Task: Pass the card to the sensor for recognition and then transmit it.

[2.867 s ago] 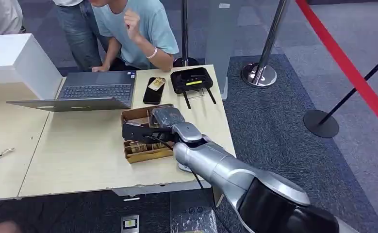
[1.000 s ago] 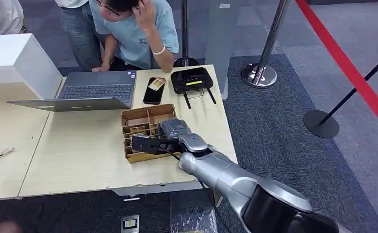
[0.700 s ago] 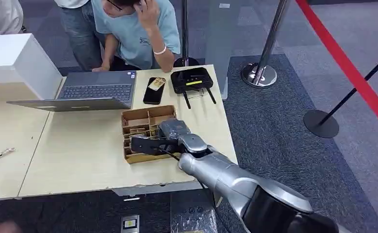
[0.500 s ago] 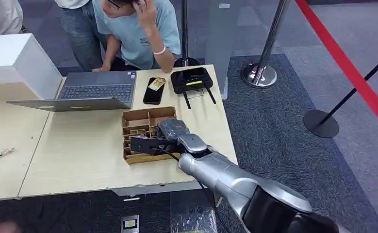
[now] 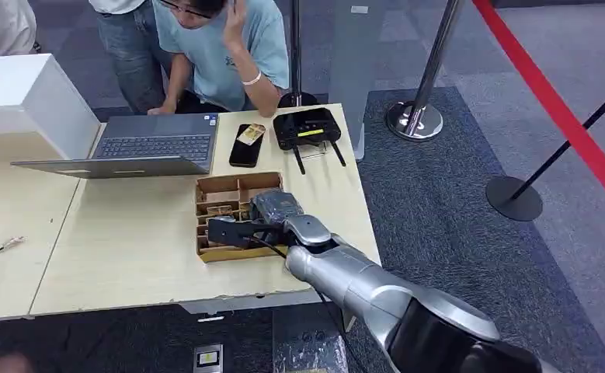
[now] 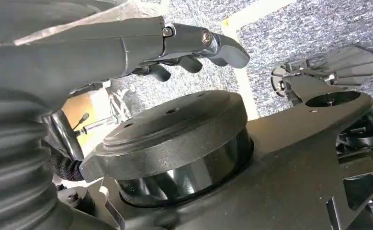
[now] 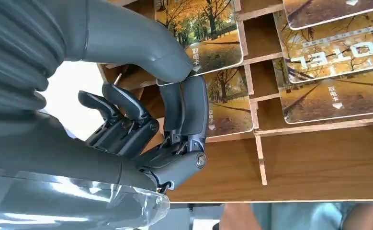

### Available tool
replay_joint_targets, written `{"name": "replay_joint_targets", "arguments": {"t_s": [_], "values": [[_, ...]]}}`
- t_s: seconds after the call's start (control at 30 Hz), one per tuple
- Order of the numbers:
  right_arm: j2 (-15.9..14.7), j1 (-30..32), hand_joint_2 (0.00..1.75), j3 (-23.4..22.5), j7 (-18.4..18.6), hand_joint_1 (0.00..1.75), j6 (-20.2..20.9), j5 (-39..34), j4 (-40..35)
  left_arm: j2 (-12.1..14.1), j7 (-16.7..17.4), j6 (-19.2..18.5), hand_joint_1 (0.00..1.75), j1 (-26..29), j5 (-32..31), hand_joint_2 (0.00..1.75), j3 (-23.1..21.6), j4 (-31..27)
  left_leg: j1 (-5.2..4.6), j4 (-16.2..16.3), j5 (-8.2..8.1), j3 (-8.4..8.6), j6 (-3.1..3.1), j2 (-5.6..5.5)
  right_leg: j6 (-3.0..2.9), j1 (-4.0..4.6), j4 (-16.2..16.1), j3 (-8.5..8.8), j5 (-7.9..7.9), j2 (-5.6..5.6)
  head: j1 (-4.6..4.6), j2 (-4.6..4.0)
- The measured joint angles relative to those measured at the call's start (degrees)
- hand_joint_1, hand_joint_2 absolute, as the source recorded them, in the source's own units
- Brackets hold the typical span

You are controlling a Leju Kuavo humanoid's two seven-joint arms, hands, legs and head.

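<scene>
Pale wood table (image 5: 128,249) carries, from its left, one white box (image 5: 27,97), one open laptop (image 5: 147,148), one black phone (image 5: 245,145) and one black router (image 5: 307,128) near the far right corner. One brown compartmented wooden tray (image 5: 213,252) sits right of centre, close to the near edge. In the right wrist view its slots hold at least five autumn-print cards; one card (image 7: 230,108) lies just under the fingers (image 7: 184,110), thumb above, contact uncertain. The right hand (image 5: 248,225) reaches into the tray, fingers curled; whether it pinches a card cannot be told. The left hand (image 6: 127,45) hangs with fingers open, holding nothing. Bare tabletop lies left of the tray. Three people stand behind the far edge.
</scene>
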Motion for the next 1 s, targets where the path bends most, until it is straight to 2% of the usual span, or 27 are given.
{"name": "replay_joint_targets", "arguments": {"t_s": [0.37, 1.0], "values": [[-0.26, -4.36, 1.75, -1.01, -0.22, 1.75, -0.61, -1.05, -2.23, 0.0, -0.83, 0.22, 0.0, 0.04, 0.11, 1.75, 0.0, 0.02, 0.0, 0.0, 0.01, -0.01, 0.0, 0.0, -0.01, 0.0, 0.0, -0.01, 0.01, 0.0, 0.0, 0.0], [-1.77, -11.23, 1.75, -2.82, 1.95, 1.75, -0.85, -2.43, -6.01, 0.0, -1.53, 0.24, 0.0, 0.08, -0.13, 1.75, 0.0, 0.02, 0.0, 0.01, 0.0, -0.02, 0.0, 0.0, -0.01, 0.0, 0.0, -0.01, 0.01, 0.0, 0.0, 0.0]]}}
